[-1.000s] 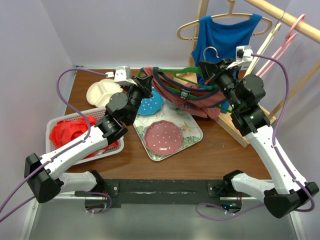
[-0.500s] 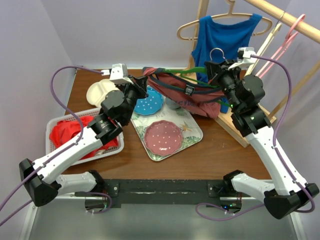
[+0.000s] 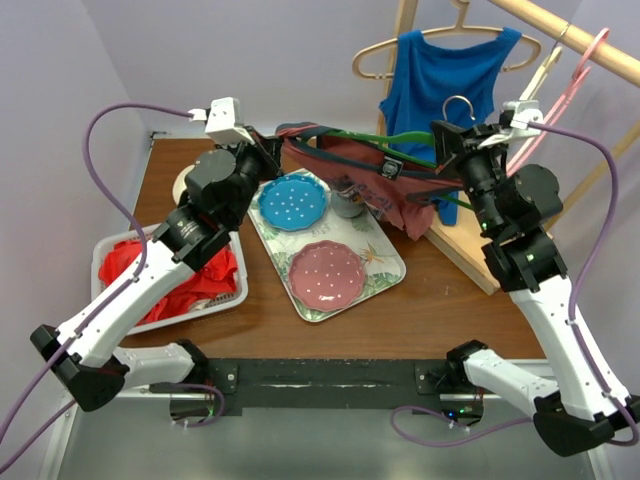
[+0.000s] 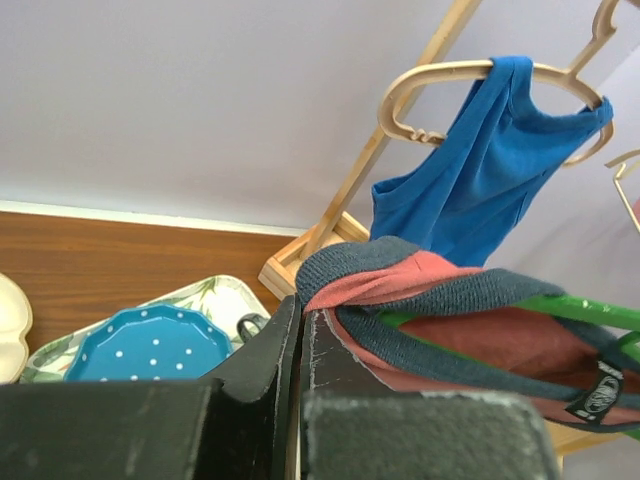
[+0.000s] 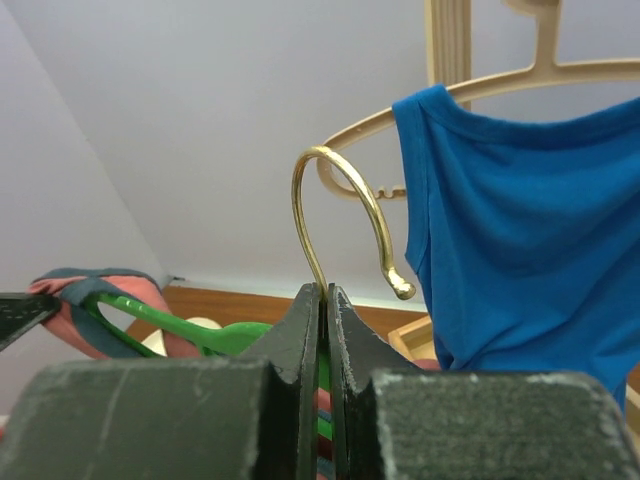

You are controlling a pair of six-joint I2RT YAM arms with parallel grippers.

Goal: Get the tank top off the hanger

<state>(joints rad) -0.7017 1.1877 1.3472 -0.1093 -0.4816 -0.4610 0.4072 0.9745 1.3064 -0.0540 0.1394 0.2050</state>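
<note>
A red tank top with dark blue trim (image 3: 370, 175) hangs on a green hanger (image 3: 400, 140), stretched in the air above the tray. My left gripper (image 3: 268, 150) is shut on the tank top's left strap (image 4: 370, 280). My right gripper (image 3: 447, 140) is shut on the hanger's brass hook (image 5: 335, 215), with the green hanger arm (image 5: 170, 322) running off to the left. The top's right strap end is hidden behind the right arm.
A patterned tray (image 3: 385, 265) holds a blue plate (image 3: 292, 203), a pink plate (image 3: 326, 271) and a dark cup (image 3: 347, 203). A white basket (image 3: 230, 296) of red cloth sits left. A blue tank top (image 3: 450, 75) hangs on a wooden rack (image 3: 560, 30) behind.
Both arms have risen and moved apart: the left gripper went up and left with the strap, the right went up and right with the hook, stretching the tank top.
</note>
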